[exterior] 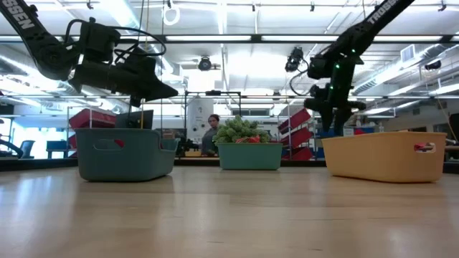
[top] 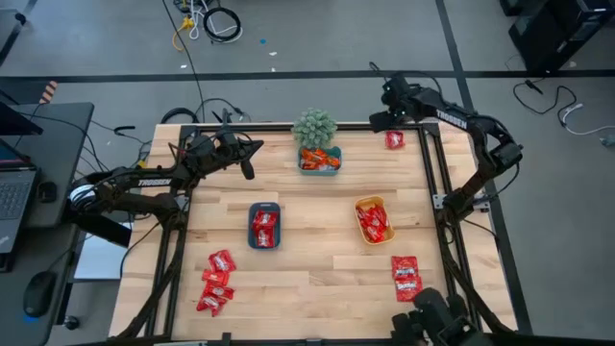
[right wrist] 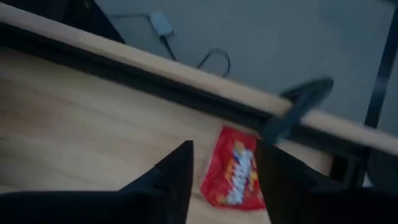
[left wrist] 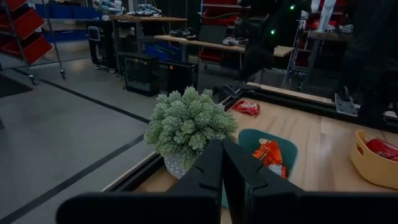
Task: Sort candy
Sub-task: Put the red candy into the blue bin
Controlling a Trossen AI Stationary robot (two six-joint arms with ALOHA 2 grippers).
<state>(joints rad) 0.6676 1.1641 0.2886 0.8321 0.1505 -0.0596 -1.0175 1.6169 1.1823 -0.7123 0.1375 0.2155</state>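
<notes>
One red candy packet (right wrist: 233,168) lies flat on the wood near the table's far right corner (top: 394,140). My right gripper (right wrist: 224,148) hangs above it, tilted downward and open, with the packet showing beyond the gap between its fingers (top: 378,121). My left gripper (left wrist: 222,163) is shut and empty, held level above the table's far left part (top: 252,152), pointing at the potted plant (left wrist: 189,121). More candy lies loose at the near left (top: 216,281) and near right (top: 405,277).
A teal tray (top: 333,165) with orange candy stands in front of the plant at the far middle. A blue tray (top: 252,227) and a yellow tray (top: 361,206) hold red candy mid-table. A dark frame rail (right wrist: 186,93) runs along the table's edge. A person (exterior: 212,132) stands in the room behind.
</notes>
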